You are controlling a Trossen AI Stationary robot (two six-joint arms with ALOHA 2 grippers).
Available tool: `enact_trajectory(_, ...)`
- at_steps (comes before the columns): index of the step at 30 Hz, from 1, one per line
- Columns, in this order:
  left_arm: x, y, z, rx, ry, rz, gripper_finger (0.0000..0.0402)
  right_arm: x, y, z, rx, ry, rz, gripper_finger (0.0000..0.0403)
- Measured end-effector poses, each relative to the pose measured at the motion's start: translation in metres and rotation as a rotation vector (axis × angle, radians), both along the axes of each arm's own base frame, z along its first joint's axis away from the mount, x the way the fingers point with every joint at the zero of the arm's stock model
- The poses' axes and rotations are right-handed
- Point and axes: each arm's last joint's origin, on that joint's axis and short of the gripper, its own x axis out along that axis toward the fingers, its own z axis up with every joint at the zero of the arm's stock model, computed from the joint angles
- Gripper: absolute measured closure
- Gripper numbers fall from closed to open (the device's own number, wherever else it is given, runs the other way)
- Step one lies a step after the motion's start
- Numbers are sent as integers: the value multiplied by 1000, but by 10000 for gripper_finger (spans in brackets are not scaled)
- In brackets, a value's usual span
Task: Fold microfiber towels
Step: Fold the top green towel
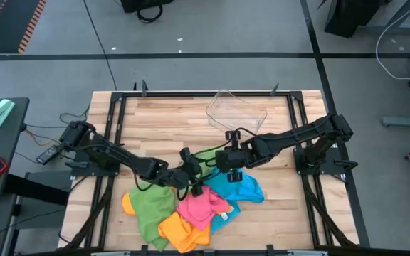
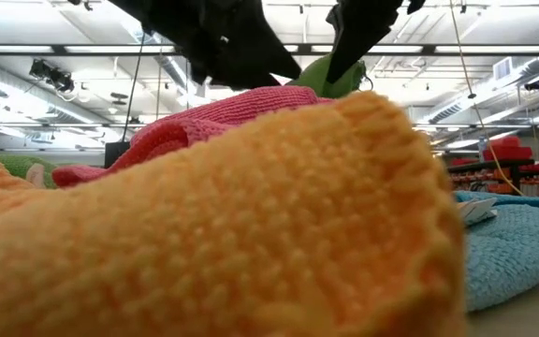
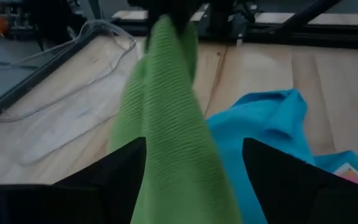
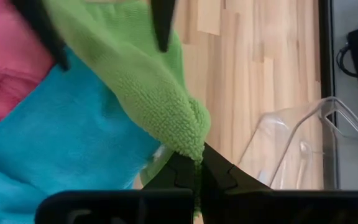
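Orange towel [image 2: 204, 234]: fills the low view, nearest the lens; part of the heap at the table's 6 o'clock edge.
Heap: orange, pink towel [image 1: 203, 206], a second green towel [image 1: 151, 210] and blue towel [image 1: 239, 188], all unfolded.
Green towel [image 4: 148, 81]: lifted off the heap at table centre, hanging from the right gripper (probably to open it flat for folding).
Left gripper [image 1: 193, 178]: at the towel's 9 o'clock end, fingers open around the cloth.
Right gripper [image 4: 196, 163]: at its 3 o'clock end, fingertips pinched on a corner.
Clear tray [image 1: 237, 110]: at 12 o'clock, well apart.
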Motion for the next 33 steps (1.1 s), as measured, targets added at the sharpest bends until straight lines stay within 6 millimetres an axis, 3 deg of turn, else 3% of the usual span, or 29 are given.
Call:
enact_trajectory(11,9,8,-18,49,52,19,133,3,-4,1,15,-30,-30,397)
enact_trajectory(24,-11,5,-41,11,307,34,224,3,-4,1,18,-29,-38,397)
enact_trajectory(33,-24,-3,-49,-89,456,-41,256,2,-4,1,17,-27,-35,397)
